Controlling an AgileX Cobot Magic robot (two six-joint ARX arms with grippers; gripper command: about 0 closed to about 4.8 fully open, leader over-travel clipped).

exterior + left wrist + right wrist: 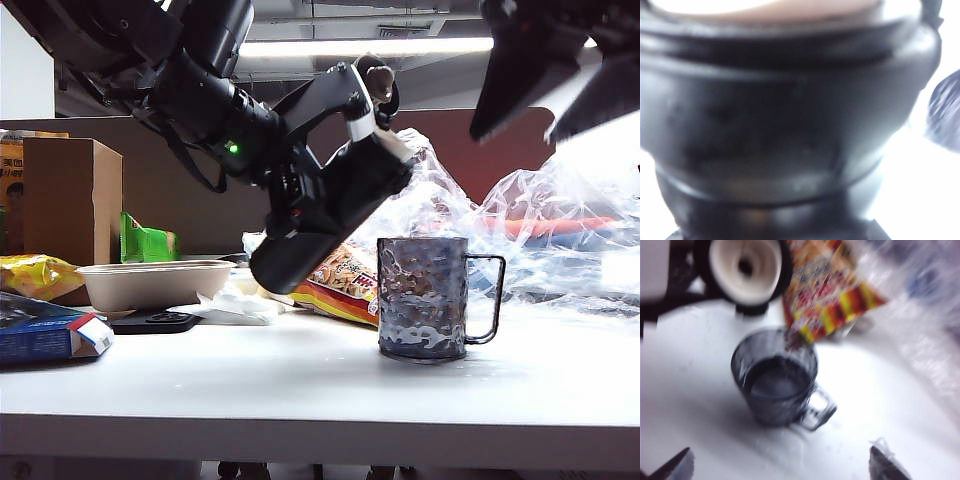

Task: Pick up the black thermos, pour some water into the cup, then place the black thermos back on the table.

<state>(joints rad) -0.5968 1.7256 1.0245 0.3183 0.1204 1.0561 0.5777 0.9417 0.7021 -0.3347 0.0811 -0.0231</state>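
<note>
Above the white counter [300, 380] my left claw [345, 165] grips the black thermos [325, 225], tilted beside the cup [422, 297]. My right claw [780, 467] hangs spread wide above the cup, holding nothing.

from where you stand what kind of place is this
Probably an office or lab used as a test bench: ceiling strip light, a cardboard box, and snack bags cluttering the white table.

Left wrist view: blurred; the black thermos [785, 130] fills it, the left gripper's fingers hidden.
Right gripper [785, 467]: fingertips in view, spread apart.
Cup [775, 377]: blurred; contents unclear.
</note>
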